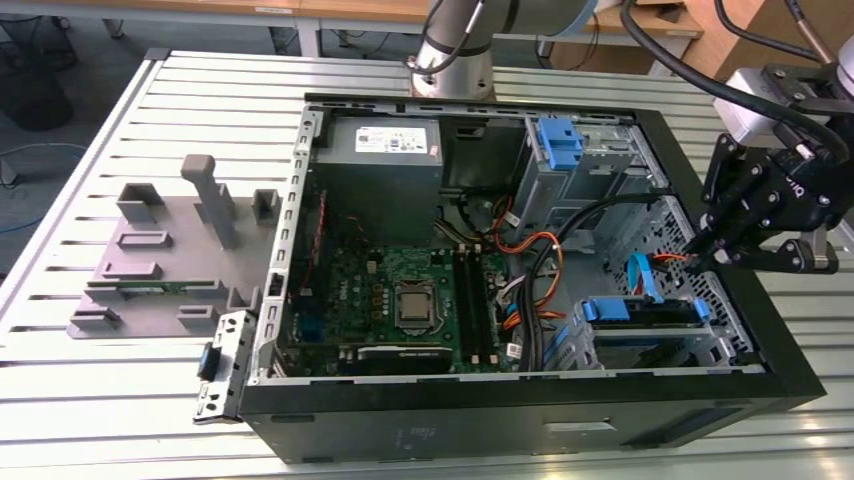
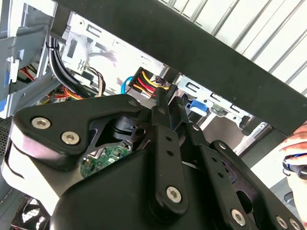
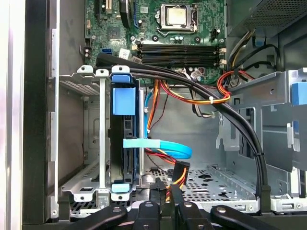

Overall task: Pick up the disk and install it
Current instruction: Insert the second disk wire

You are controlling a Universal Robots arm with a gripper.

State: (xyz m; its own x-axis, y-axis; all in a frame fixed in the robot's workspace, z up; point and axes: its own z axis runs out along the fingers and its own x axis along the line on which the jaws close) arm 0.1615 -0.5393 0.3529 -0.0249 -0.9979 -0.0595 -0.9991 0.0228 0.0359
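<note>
The disk stands edge-on in the metal drive cage inside the open computer case. Its blue carrier frames it, and a light blue cable runs from its side. In the exterior view the disk sits in the cage at the case's near corner, on the exterior view's right. My gripper hangs over that side of the case, beside the cage and apart from the disk. Its fingertips are close together just short of a black connector with orange and yellow wires. Only the wires show between them.
A thick black cable bundle and orange wires cross the bay. A grey power-supply box lies at the back, and the motherboard covers the case floor. A grey plastic stand is on the exterior view's left. A hand is outside the case.
</note>
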